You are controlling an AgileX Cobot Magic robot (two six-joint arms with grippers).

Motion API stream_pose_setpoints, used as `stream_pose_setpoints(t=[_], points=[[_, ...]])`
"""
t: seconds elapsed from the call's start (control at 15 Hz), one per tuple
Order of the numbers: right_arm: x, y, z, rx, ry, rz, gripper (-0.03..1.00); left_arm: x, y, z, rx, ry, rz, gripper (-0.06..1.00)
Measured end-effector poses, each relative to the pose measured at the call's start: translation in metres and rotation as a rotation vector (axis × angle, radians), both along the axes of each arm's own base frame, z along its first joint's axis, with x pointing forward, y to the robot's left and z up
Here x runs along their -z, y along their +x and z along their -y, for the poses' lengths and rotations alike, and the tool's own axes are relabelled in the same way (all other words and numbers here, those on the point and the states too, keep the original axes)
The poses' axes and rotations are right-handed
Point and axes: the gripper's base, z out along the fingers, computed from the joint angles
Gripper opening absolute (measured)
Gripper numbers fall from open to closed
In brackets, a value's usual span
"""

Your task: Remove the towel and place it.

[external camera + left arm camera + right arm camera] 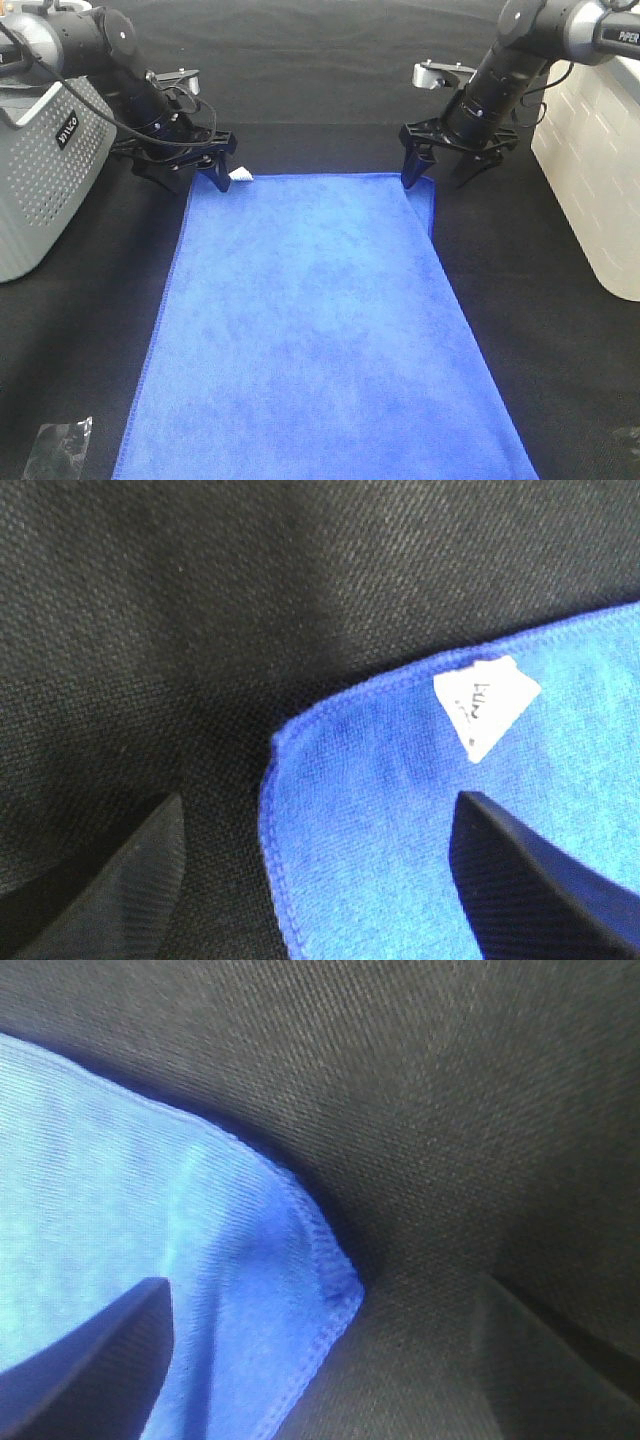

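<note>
The towel (320, 330) lies flat on the black worktop (300, 90); soft, light and limp, it looks best pinched at its far corners, which the left tool (197, 185) and right tool (437, 180) straddle, both open

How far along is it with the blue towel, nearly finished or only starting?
Done: the towel is out of the grey basket, spread flat on the black table. In hand: nothing; the left fingers and right fingers stand open astride its two far corners. Left: probably closing both grippers on those corners, then moving the towel.
</note>
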Motion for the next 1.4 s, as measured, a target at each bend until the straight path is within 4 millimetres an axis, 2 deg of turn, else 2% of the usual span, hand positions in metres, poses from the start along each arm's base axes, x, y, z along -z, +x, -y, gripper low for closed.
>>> stream_pose_setpoints(t=[1.07, 1.27, 1.4], points=[[0.010, 0.001, -0.001, 0.018, 0.012, -0.024, 0.79, 0.002, 0.001, 0.000, -0.001, -0.011, -0.004, 0.70], [0.010, 0.002, -0.002, 0.031, 0.023, -0.014, 0.76, 0.001, 0.000, 0.006, 0.015, -0.022, 0.004, 0.70], [0.014, 0.005, -0.006, 0.058, 0.075, 0.001, 0.71, 0.001, -0.003, 0.022, 0.057, -0.031, 0.017, 0.70]])
